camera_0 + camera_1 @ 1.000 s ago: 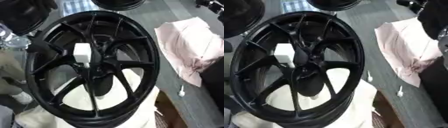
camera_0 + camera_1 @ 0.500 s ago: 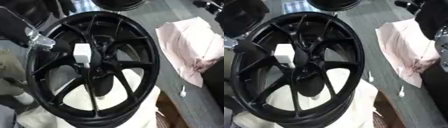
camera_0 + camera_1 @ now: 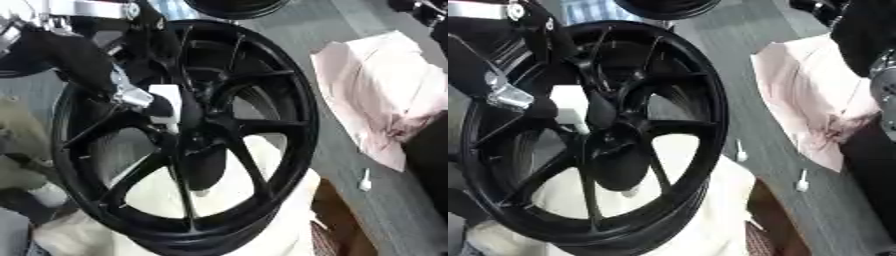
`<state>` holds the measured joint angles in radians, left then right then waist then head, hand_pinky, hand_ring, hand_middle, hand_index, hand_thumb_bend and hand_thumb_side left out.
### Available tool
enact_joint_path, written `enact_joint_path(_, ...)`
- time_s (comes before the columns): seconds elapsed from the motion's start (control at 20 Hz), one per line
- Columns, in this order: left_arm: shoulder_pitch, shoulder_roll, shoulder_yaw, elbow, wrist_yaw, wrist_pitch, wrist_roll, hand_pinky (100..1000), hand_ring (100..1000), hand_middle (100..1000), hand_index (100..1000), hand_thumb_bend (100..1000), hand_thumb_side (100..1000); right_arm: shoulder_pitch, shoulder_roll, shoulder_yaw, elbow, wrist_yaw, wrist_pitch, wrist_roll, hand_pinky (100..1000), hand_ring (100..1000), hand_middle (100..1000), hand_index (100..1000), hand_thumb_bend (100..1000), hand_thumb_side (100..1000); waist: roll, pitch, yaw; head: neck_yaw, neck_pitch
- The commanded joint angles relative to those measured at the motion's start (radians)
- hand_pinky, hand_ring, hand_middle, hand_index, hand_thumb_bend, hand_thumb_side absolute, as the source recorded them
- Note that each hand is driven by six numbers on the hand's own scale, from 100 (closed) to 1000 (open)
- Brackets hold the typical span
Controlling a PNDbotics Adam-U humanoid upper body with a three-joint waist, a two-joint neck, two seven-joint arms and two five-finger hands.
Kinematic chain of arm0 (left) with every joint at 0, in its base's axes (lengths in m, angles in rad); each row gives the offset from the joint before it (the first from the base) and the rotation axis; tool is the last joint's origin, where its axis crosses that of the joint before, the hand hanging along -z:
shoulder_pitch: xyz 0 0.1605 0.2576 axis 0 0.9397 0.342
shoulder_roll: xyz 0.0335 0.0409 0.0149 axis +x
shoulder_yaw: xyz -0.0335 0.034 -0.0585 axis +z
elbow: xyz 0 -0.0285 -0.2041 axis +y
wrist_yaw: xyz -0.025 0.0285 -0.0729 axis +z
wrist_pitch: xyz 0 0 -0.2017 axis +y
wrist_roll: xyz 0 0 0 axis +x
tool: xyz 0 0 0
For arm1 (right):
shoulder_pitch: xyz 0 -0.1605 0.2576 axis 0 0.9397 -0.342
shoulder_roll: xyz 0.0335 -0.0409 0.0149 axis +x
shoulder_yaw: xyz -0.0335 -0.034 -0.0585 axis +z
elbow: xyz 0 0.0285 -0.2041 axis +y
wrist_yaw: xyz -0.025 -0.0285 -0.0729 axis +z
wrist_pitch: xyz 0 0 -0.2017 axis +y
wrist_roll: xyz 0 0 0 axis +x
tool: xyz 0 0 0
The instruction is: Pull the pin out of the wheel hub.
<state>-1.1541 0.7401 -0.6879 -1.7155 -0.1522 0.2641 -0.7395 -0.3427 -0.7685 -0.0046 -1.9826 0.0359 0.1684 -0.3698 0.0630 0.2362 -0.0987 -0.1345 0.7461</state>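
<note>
A black spoked wheel hub [image 3: 299,125] lies tilted on white padding [image 3: 271,215]. A white blocky pin [image 3: 168,100] stands at its middle, just left of the centre bore. My left hand [image 3: 83,57] comes in from the upper left over the rim. One straight black finger with a silver joint [image 3: 131,95] touches the pin's left side, and the thumb [image 3: 162,42] hangs above the pin, not closed on it. My right hand shows only in part, black and silver, at the upper right edge.
A crumpled pink cloth [image 3: 385,90] lies on the grey table to the right of the hub. Two small white pins [image 3: 741,150] [image 3: 802,181] lie beside it. A brown box [image 3: 337,220] sits at the lower right. Another dark wheel [image 3: 232,6] is at the top edge.
My left hand has moved from the hub's left rim in to the middle and now touches the white pin. The pin and the hub have stayed in place.
</note>
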Motion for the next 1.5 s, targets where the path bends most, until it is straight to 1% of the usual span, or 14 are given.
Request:
enact_joint_path(0.05, -0.026, -0.005, 0.004, 0.015, -0.012, -0.003, -0.015, 720, 652, 669, 823, 612, 546, -0.013, -0.013, -0.006, -0.017, -0.008, 0.0, -0.002, 742, 727, 662, 714, 100, 383, -0.006, -0.011, -0.003, 0.002, -0.001)
enact_joint_path(0.2, -0.028, -0.017, -0.003, 0.032, -0.032, -0.005, -0.031, 732, 677, 710, 830, 620, 545, -0.011, -0.009, 0.002, -0.017, -0.014, 0.001, 0.003, 740, 725, 660, 713, 100, 391, -0.006, -0.008, -0.005, -0.01, -0.008)
enact_joint_path(0.4, -0.033, -0.036, -0.012, 0.064, -0.071, -0.019, -0.047, 743, 697, 733, 838, 627, 534, -0.003, -0.003, 0.024, -0.017, -0.025, 0.007, 0.022, 739, 723, 657, 711, 100, 403, -0.005, -0.006, -0.006, -0.019, -0.015)
enact_joint_path(0.45, -0.034, -0.042, -0.014, 0.072, -0.079, -0.025, -0.05, 745, 700, 735, 840, 628, 525, -0.002, -0.002, 0.028, -0.017, -0.028, 0.008, 0.026, 738, 723, 657, 711, 100, 394, -0.005, -0.006, -0.006, -0.019, -0.017)
enact_joint_path(0.65, -0.037, -0.059, -0.019, 0.101, -0.105, -0.049, -0.057, 746, 702, 728, 841, 624, 507, 0.001, 0.003, 0.038, -0.017, -0.036, 0.014, 0.034, 737, 722, 655, 710, 100, 410, -0.003, -0.005, -0.008, -0.017, -0.02)
enact_joint_path(0.95, -0.036, -0.081, -0.018, 0.144, -0.162, -0.088, -0.031, 744, 702, 727, 844, 618, 485, 0.008, 0.011, 0.038, -0.017, -0.04, 0.018, 0.031, 736, 721, 654, 709, 100, 413, -0.002, -0.003, -0.014, -0.004, -0.027)
enact_joint_path(1.25, -0.031, -0.096, -0.019, 0.175, -0.178, -0.114, -0.028, 723, 664, 653, 817, 583, 450, 0.012, 0.018, 0.036, -0.017, -0.041, 0.019, 0.025, 735, 720, 653, 709, 100, 415, 0.0, 0.001, -0.018, 0.009, -0.03)
enact_joint_path(1.3, -0.03, -0.097, -0.018, 0.178, -0.181, -0.117, -0.028, 717, 654, 635, 810, 566, 433, 0.013, 0.019, 0.036, -0.017, -0.042, 0.02, 0.024, 735, 720, 653, 709, 100, 415, 0.0, 0.001, -0.018, 0.01, -0.031)
enact_joint_path(1.5, -0.027, -0.102, -0.016, 0.193, -0.188, -0.129, -0.032, 708, 639, 614, 793, 510, 382, 0.014, 0.022, 0.034, -0.017, -0.042, 0.021, 0.019, 735, 719, 653, 708, 100, 415, -0.001, 0.002, -0.021, 0.02, -0.032)
